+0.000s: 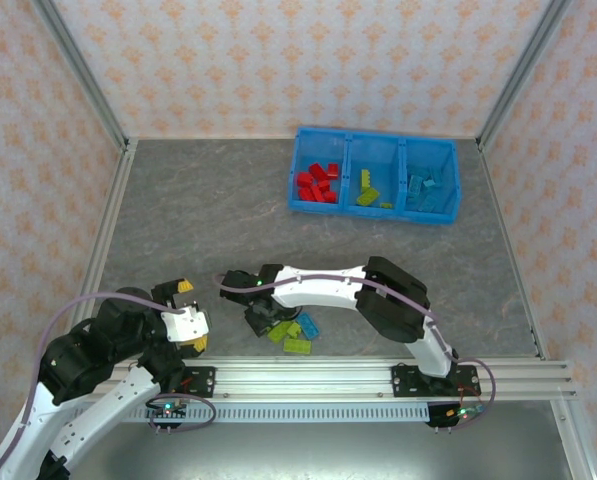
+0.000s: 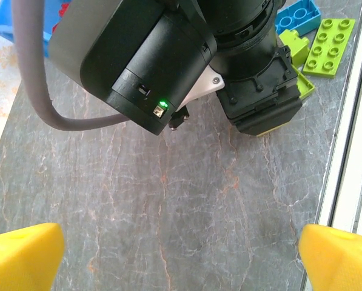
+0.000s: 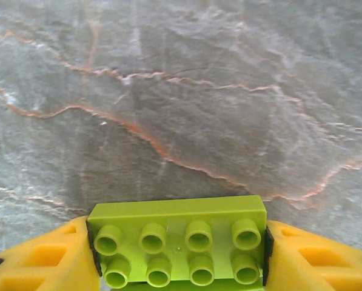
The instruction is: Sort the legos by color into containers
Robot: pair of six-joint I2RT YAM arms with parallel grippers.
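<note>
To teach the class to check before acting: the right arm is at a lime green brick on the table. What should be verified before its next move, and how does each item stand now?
1. Grip: lime green brick sits in the right gripper, pads against both its ends: ok.
2. Alignment: the brick lies straight between the fingers: ok.
3. Other arm: left gripper open and empty: ok.
4. Target: middle compartment of the bin has bare floor beside its green bricks: ok.
5. Neighbours: blue brick lies close by the gripper; free of the lift: cannot tell.
</note>
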